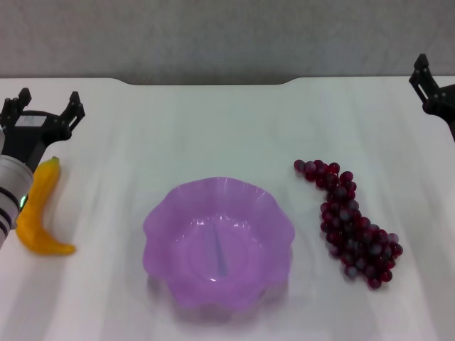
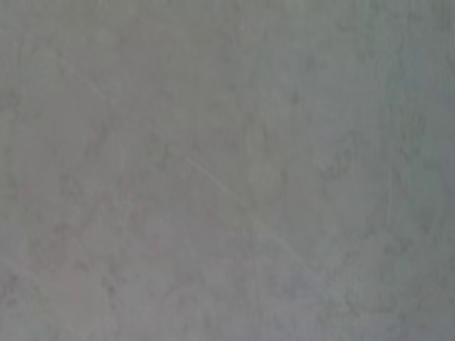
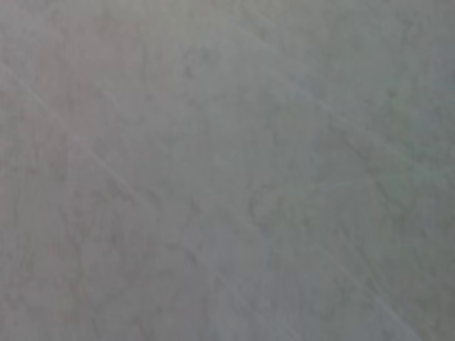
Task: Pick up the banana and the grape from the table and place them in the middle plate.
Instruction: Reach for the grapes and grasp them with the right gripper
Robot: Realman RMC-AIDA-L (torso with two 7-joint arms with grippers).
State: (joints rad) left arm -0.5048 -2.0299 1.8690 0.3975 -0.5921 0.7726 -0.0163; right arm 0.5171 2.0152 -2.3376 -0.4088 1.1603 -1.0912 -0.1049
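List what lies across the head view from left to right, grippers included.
Left gripper open at the table's far left, curved yellow-orange banana → translucent purple scalloped plate → long bunch of dark red grapes → right gripper at the far right edge.

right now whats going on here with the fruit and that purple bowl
Nothing is picked up yet. The banana lies on the table left of the empty middle plate, the grape to its right. The left end effector is open just beyond the banana; the right end effector sits at the far right edge.
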